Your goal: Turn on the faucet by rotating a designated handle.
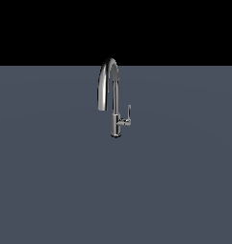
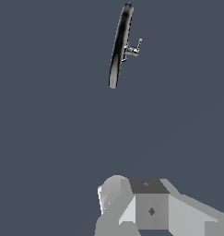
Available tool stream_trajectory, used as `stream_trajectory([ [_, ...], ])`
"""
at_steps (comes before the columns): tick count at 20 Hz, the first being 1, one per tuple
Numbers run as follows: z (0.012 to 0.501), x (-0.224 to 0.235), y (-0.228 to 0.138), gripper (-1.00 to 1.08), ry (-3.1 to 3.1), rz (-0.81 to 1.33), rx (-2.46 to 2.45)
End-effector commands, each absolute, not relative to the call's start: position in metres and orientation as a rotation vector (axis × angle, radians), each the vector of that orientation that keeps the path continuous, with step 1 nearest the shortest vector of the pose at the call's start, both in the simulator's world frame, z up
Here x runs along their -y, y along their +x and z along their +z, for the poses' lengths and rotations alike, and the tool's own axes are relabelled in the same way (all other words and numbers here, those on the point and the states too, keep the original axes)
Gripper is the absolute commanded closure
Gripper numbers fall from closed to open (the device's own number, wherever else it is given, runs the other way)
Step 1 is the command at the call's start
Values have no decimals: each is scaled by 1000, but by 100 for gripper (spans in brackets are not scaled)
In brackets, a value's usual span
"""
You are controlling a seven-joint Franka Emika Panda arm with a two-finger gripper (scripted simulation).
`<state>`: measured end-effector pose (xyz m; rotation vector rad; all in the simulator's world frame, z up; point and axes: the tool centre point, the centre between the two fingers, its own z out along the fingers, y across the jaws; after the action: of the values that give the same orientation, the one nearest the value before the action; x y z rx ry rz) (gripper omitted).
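a flat, slate-grey floor (image 1: 50,190) stretches unbroken across the lower part of the exterior view, meeting a pure black backdrop (image 1: 41,28) along a straight, level horizon. the surface is matte and uniform, bare of seams, tiles or markings. the wrist view shows the same grey plane filling its frame. lighting is even and soft, with only faint tonal shifts across the ground.

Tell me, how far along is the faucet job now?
Nothing looks done yet. The faucet stands alone, its handle upright and untouched. The pincer is far from it, holding nothing. Reaching the handle and turning it are left.
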<state>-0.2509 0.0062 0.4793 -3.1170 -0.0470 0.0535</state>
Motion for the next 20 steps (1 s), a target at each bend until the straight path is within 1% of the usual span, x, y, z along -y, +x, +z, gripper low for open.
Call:
stream_trajectory([
  [1, 479, -6, -251, 108, -3117, 53, 47],
  [11, 477, -7, -237, 108, -3081, 98, -11],
  [20, 469, -8, -198, 108, -2977, 212, -160],
])
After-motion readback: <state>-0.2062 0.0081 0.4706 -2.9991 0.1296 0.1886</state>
